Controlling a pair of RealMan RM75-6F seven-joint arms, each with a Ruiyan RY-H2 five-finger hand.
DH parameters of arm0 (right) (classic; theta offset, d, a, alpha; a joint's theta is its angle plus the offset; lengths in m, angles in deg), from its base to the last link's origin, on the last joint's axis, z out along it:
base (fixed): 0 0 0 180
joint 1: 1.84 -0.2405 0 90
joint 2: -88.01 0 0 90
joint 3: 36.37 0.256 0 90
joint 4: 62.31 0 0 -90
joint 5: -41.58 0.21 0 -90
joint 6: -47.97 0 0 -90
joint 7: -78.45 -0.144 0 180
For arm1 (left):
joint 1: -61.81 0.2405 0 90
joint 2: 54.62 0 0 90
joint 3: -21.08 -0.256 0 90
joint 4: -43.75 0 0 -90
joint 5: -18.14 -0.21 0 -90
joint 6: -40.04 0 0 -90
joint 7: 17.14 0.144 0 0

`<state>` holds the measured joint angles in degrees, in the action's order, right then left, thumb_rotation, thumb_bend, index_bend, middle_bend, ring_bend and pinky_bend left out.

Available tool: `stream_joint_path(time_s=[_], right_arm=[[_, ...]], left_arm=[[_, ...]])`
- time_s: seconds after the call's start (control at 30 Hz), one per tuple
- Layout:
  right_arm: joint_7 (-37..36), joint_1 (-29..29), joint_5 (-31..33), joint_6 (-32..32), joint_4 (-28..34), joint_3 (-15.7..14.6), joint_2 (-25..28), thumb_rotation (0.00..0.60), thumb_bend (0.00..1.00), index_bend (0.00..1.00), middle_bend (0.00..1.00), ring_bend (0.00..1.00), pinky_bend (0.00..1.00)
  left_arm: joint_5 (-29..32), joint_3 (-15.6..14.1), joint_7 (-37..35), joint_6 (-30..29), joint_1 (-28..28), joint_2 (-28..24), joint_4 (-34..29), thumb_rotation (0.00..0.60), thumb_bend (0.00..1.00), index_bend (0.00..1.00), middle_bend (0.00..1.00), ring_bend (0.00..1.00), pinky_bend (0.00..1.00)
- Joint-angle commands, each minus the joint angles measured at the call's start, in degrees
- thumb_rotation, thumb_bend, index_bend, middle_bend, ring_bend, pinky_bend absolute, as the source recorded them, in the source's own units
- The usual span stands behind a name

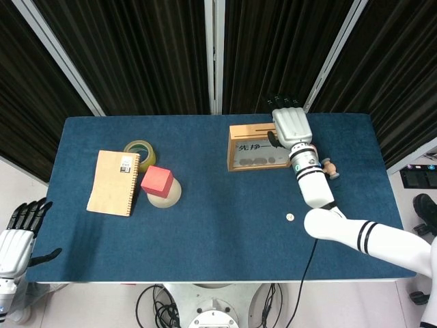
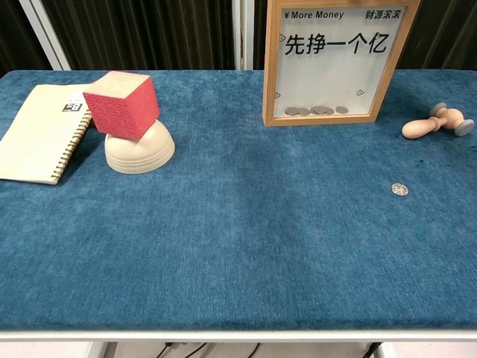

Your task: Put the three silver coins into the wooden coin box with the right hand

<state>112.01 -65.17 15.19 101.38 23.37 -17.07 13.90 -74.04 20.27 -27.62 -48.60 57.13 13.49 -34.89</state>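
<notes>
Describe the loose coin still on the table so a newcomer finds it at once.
Start at the wooden coin box at the table's far edge. Nearer the camera and to its right lies the silver coin, flat on bare blue cloth. Unlike the neighbouring wooden mallet, it is tiny, round and metallic.
</notes>
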Motion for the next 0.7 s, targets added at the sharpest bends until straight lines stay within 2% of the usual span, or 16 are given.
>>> stream_joint_path(time_s=[0.03, 0.17, 0.23, 0.37, 0.5, 0.6, 0.7], right_arm=[[-3.9, 2.9, -6.2, 2.1, 4.4, 0.1, 2.8, 0.600, 0.37, 0.00, 0.00, 0.00, 0.00], [-8.9, 8.0, -18.0, 7.0, 11.3, -1.2, 6.5, 0.600, 0.37, 0.00, 0.00, 0.00, 0.00], [-12.2, 11.6, -26.2, 10.6, 14.9, -3.0, 8.2, 0.600, 0.37, 0.00, 0.00, 0.00, 0.00], [-16.8, 18.6, -41.9, 16.5, 17.8, -9.6, 10.2, 0.600, 0.36, 0.00, 0.00, 0.00, 0.00], [-19.5, 25.6, -54.4, 22.1, 14.9, -17.6, 9.1, 0.600, 0.36, 0.00, 0.00, 0.00, 0.00], [-20.8, 29.6, -58.6, 24.2, 10.9, -21.7, 6.9, 0.600, 0.36, 0.00, 0.00, 0.00, 0.00], [-22.2, 32.8, -60.2, 24.6, 5.5, -24.3, 3.7, 0.600, 0.36, 0.00, 0.00, 0.00, 0.00]], left_arm=[[0.0, 0.0, 0.1, 0.1, -0.1, -0.1, -0.2, 0.600, 0.04, 0.02, 0.00, 0.00, 0.00], [0.0, 0.1, 0.5, 0.2, -0.2, -0.2, -0.5, 0.600, 0.04, 0.02, 0.00, 0.00, 0.00], [0.0, 0.1, 0.7, 0.2, -0.2, -0.2, -0.8, 0.600, 0.04, 0.02, 0.00, 0.00, 0.00], [0.1, 0.1, 1.2, 0.3, -0.2, -0.1, -1.0, 0.600, 0.04, 0.02, 0.00, 0.00, 0.00], [0.1, 0.0, 1.8, 0.5, -0.2, -0.1, -1.2, 0.600, 0.04, 0.02, 0.00, 0.00, 0.00], [-0.2, 0.1, 2.3, 0.3, -0.3, -0.1, -1.5, 0.600, 0.04, 0.02, 0.00, 0.00, 0.00], [-0.6, 0.3, 2.7, -0.1, -0.4, 0.0, -1.9, 0.600, 0.04, 0.02, 0.00, 0.00, 0.00]])
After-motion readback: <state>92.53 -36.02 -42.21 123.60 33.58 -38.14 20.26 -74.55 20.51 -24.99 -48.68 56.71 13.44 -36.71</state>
